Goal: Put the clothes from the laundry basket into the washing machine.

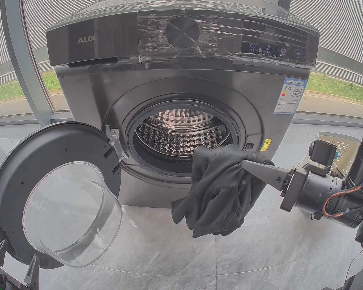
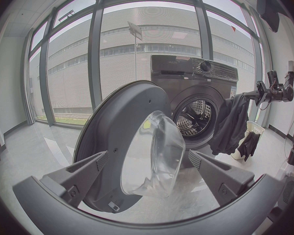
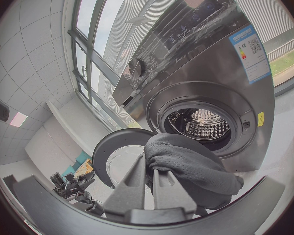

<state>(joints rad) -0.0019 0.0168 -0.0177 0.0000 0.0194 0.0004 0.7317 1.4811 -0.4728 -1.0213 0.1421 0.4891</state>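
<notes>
1. Left hand: low at the far left, fingers spread, holding nothing. It sits below the door's rim, with the door between it and the drum.
2. Door: swung fully open to the left on its hinge, its glass bowl facing out into the room. It does not block the opening.
3. Washer, drum: the opening is unobstructed. I see no cloth on the part of the steel drum wall that shows.
4. Garment: dark, pinched at its top and hanging free. Its long axis is vertical. The top is level with the opening's lower right edge, and the bulk hangs below the lip in front of the washer's lower panel. It is not inside yet.
5. Right hand: clamped on the garment's top, pointing left toward the washer, just right of the opening.
6. Basket: on the floor right of the washer, behind the right arm. From the left wrist, another dark piece hangs over its side.
7. Judgement: the right arm is the nearer one. The opening lies left of and beyond the right hand. The hanging tail probably needs lifting over the lip, or it may snag there.
</notes>
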